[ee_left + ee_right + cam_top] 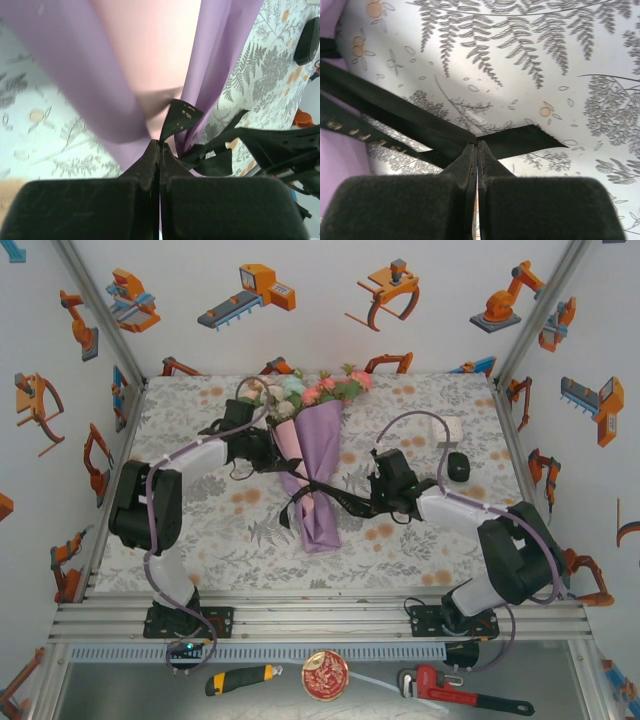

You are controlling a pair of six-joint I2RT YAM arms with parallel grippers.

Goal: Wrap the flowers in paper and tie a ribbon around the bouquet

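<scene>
The bouquet lies mid-table: flowers [310, 388] in pink, white and pale blue at the far end, wrapped in a lilac paper [320, 455] cone tapering towards me. A black ribbon [335, 498] is wound round the cone's narrow part. My left gripper [278, 452] sits against the cone's left side. In the left wrist view my left gripper [161, 144] is shut on a ribbon [180, 117] end beside the paper [75, 75]. To the cone's right, my right gripper [372, 502] holds the other strand taut. In the right wrist view my right gripper [478, 145] is shut on the ribbon [395, 112].
A small white box [452, 428] and a black object [458, 466] lie on the tablecloth beyond the right arm. On the shelf below the near rail are a utility knife [240, 678], a round red tin [325, 675] and a red pipe wrench [455, 690].
</scene>
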